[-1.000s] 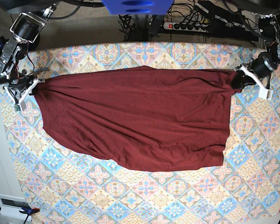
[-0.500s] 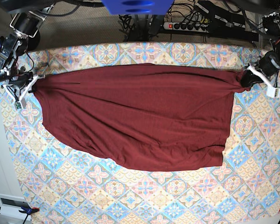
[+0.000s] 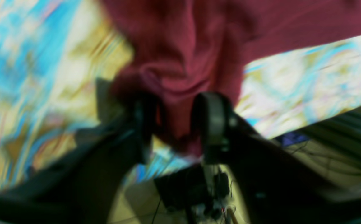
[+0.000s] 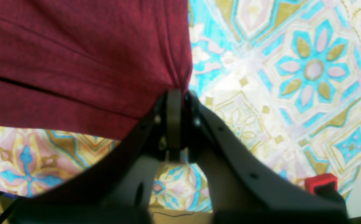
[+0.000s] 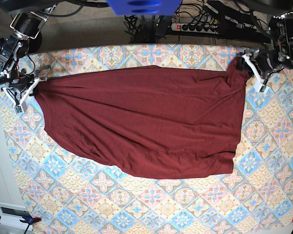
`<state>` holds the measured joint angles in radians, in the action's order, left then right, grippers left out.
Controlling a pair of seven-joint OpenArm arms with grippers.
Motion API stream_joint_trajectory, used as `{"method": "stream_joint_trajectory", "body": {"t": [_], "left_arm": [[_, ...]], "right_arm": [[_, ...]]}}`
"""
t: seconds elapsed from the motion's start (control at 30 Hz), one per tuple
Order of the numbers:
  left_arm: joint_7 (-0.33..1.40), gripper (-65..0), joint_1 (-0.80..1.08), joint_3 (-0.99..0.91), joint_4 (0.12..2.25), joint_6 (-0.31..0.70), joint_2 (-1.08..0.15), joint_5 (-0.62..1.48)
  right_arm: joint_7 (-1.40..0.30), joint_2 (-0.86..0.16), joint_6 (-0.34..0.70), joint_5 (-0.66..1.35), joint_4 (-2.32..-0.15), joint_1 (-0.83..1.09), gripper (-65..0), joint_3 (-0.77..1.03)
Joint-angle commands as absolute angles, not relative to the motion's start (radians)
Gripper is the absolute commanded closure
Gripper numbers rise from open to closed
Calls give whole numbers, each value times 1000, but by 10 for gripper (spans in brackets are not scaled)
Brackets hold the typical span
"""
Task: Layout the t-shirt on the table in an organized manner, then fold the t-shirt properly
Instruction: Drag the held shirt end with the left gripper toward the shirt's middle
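1. 2 arms reached in over the table (image 5: 136, 204) in the base view, 1 at each top corner of the t-shirt (image 5: 141, 122).
2. At that view's left edge, the right gripper (image 5: 31, 88) had its jaws pressed together on the shirt's corner, with fabric gathered into creases running to the pinch; the right wrist view showed the t-shirt (image 4: 74, 56) bunched into the closed right gripper (image 4: 178, 96) above the tiled table (image 4: 292, 77).
3. Between the arms, the maroon shirt lay spread flat across the upper middle of the tiled cloth, its top edge nearly straight and its lower edge curving down toward the right.
4. At the far right, the left gripper (image 5: 249, 68) sat at the shirt's raised top corner.
5. Its blurred wrist view showed the left gripper (image 3: 177, 124) with jaws parted and a fold of the t-shirt (image 3: 199, 46) hanging between the fingers (image 3: 213, 118) over the table (image 3: 43, 77); whether the cloth touched them, I could not tell.
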<state>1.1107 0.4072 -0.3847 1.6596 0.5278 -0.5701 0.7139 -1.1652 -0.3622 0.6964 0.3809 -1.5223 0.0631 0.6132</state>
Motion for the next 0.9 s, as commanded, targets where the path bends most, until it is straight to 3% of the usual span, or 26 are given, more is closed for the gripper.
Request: {"method": "stream_joint_trajectory", "body": {"t": [0.0,0.27,0.7,0.87], "left_arm": [[1098,-324,418,-417,1675,535,-588,733],[1096,-346,506,-587,1607,535,-552,858],[1056,-346,424,-579,1511,535,-384,843],[1052,-346,387,-461,1495,532,-369,845]], "right_arm": [[-1152,-386,698,389,-1537,51,0,621],[-1152,-386,698,389,-1537,53,0,621],[-1155,-386,698,389,-1546,54,0,619],[-1155,-386,698,389,-1546,54,0,619]]}}
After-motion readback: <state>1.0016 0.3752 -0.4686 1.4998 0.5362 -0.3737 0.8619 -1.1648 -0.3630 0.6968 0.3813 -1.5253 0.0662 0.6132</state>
